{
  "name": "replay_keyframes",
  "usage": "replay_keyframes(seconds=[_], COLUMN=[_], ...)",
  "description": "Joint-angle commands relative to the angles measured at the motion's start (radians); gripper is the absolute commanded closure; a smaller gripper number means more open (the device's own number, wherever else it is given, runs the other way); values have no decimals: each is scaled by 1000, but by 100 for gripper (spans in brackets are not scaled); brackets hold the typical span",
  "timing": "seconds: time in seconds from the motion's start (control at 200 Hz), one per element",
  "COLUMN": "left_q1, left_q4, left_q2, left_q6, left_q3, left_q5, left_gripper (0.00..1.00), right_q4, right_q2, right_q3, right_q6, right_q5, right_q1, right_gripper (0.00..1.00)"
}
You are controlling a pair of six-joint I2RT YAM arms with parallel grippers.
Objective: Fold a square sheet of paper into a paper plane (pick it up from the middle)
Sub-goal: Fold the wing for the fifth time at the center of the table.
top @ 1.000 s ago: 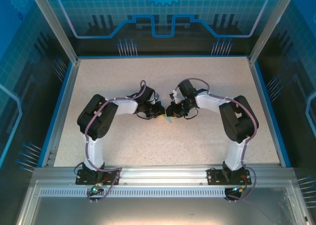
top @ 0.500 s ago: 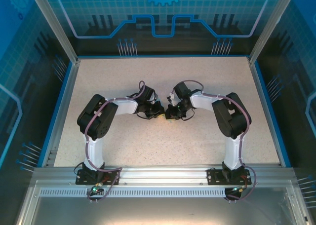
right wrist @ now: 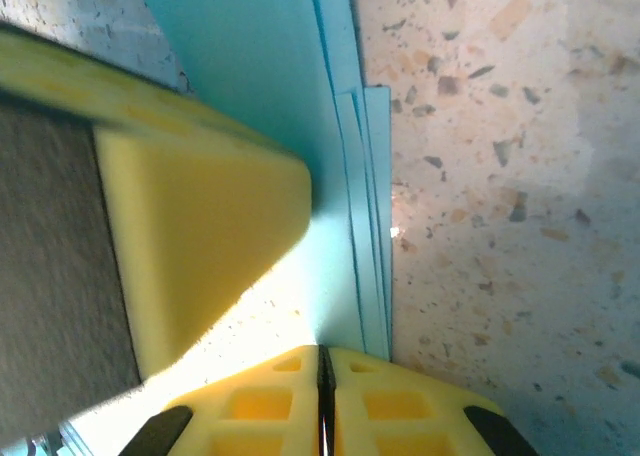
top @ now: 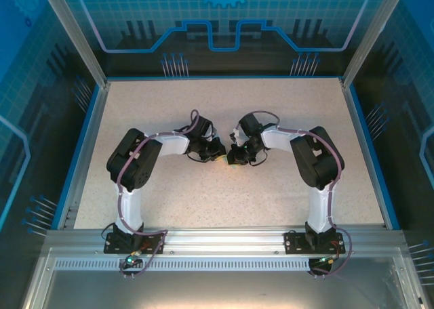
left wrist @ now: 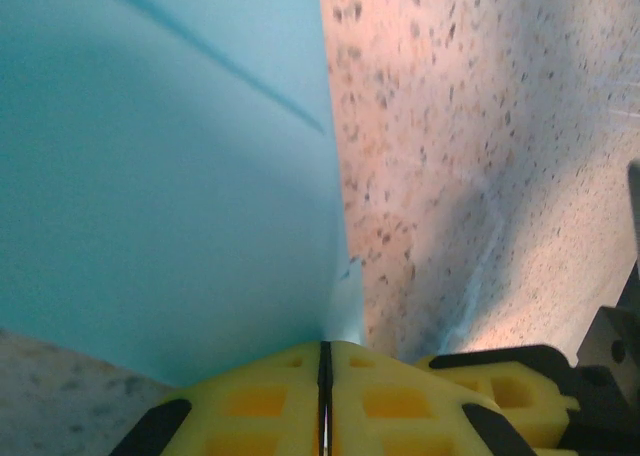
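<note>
Two claws meet at the middle of the tabletop (top: 285, 112). The change nearest me is in the right arm. Over the last second its elbow has swung inward and its claw (top: 234, 157) has come down beside the left claw (top: 218, 152), which has barely stirred.

The right claw's fingers have also drawn together, and they now look pinched on the stacked edges of the paper (left wrist: 170, 196). The left claw is clamped too, with the sheet fanning out from between its tips.

So the paper sits at mid-table, gripped from both sides. I'd guess a fold is being pressed or steadied. How near it is to a finished plane I cannot tell.

The fingers are yellow and moulded, with square pockets sunk into them. The paper is thin, pale blue and matte, with one sharp crease running slantwise across it. At the right claw several layers show as fine parallel edges.

Beyond lies the tabletop, beige and flecked like stone, with a blue rim.
</note>
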Motion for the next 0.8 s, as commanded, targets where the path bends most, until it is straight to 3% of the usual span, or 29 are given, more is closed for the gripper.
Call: replay_keyframes(seconds=[0.0,0.415,0.57,0.685,0.795], left_q1=[69,251,281,281,281], left_q4=[-32,-50,-105,-161,-214], left_q2=[57,142,119,62,-2], left_q6=[77,201,246,281,280], left_q3=[41,159,211,234,233], left_q5=[-40,13,-1,-33,-85], left_gripper=[87,80,76,69,60], right_q4=[-78,-67,-59,-17,34], right_q2=[56,56,37,-13,-82], right_q3=[-49,-49,-34,-6,29], right_q6=[-17,-15,-5,28,71], right_q5=[74,50,29,-33,-65], right_q1=[-17,-26,-26,-26,-26], right_gripper=[90,89,89,85,74])
